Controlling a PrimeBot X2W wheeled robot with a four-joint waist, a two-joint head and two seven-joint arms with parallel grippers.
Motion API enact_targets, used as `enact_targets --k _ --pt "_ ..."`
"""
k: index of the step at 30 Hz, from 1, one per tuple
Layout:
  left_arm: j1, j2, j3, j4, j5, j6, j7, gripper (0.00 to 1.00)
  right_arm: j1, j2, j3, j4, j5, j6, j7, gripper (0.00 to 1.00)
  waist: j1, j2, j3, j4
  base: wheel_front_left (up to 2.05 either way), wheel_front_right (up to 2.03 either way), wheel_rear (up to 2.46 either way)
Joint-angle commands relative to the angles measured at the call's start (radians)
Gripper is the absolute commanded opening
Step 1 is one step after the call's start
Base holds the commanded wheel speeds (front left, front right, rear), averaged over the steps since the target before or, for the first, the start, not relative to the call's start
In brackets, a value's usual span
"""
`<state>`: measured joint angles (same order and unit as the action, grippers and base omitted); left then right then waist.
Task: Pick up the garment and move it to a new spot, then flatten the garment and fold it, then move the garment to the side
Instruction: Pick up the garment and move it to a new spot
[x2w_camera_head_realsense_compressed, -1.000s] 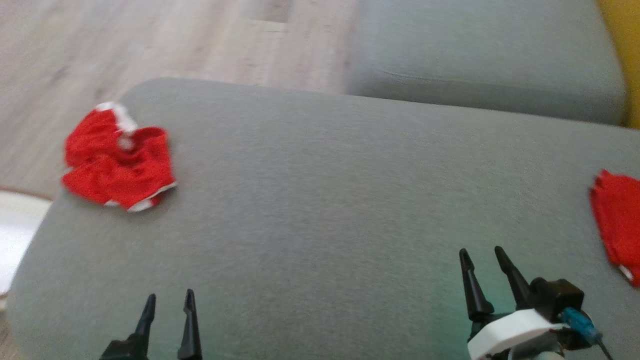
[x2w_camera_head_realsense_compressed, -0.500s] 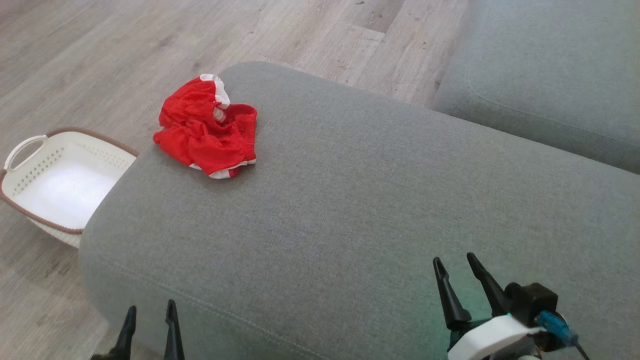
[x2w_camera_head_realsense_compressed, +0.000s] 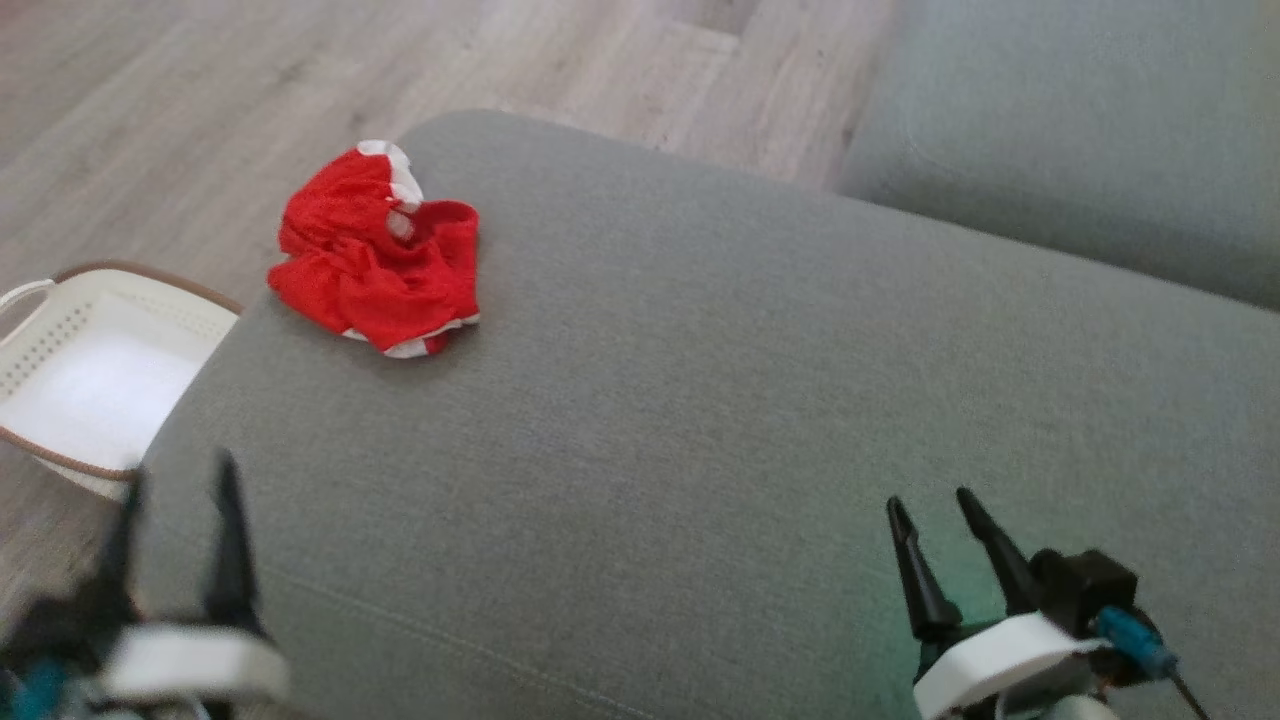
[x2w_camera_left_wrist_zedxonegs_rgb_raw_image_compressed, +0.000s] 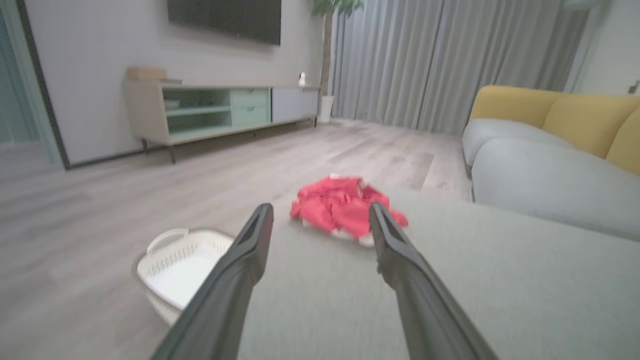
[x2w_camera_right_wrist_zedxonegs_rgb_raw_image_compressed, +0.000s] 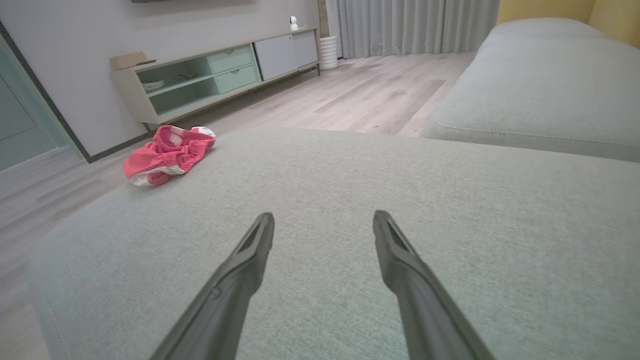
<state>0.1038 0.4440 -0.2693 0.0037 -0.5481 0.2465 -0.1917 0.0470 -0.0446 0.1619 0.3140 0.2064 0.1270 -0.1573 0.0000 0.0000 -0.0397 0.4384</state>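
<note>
Grey woven fabric covers the broad sofa cushion before us, with the red garment crumpled near its far-left corner.
Pale wood floor surrounds it; a white basket sits beside the cushion's left edge and a second grey seat lies to the right, with a low sideboard, curtains and yellow backrests beyond. The right claw hovers open and empty over the cushion's near right, well apart from the garment. Since half a second ago the left claw, also open and empty, has risen further into our head view, blurred, at the near-left edge; the view itself has shifted slightly.
</note>
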Motion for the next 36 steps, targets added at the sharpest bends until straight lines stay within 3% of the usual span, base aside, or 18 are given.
enact_targets --k 1,6,12,16,23,36 --pt "-0.119 0.057 0.069 -0.061 0.013 0.002 0.016 1.0 -0.067 -0.006 0.008 -0.046 -0.015 0.004 0.004 1.0 0.0 0.0 0.03 -0.027 0.0 0.0 0.0" --pt "-0.312 0.178 0.126 -0.112 0.018 -0.027 0.115 1.0 -0.1 -0.006 -0.026 -0.106 -0.063 0.004 0.04 1.0 0.0 0.0 0.09 -0.08 0.0 0.0 0.0" --pt "-0.532 0.239 0.122 0.021 -0.028 -0.114 0.223 1.0 -0.157 -0.006 -0.044 -0.197 -0.12 0.004 0.096 1.0 0.0 0.0 0.204 -0.154 0.0 0.0 0.0" --pt "-0.66 0.236 0.081 0.177 -0.038 -0.164 0.283 1.0 -0.2 -0.006 -0.055 -0.253 -0.158 0.004 0.134 1.0 0.0 0.0 0.299 -0.192 0.0 0.0 0.0" --pt "-0.835 0.166 0.024 0.457 -0.062 -0.215 0.349 1.0 -0.268 -0.006 -0.062 -0.335 -0.206 0.004 0.177 1.0 0.0 0.0 0.445 -0.235 0.0 0.0 0.0" --pt "-1.032 0.144 0.021 0.833 -0.046 -0.192 0.319 1.0 -0.282 -0.006 -0.08 -0.448 -0.251 0.004 0.222 1.0 0.0 0.0 0.614 -0.293 0.0 0.0 0.0"
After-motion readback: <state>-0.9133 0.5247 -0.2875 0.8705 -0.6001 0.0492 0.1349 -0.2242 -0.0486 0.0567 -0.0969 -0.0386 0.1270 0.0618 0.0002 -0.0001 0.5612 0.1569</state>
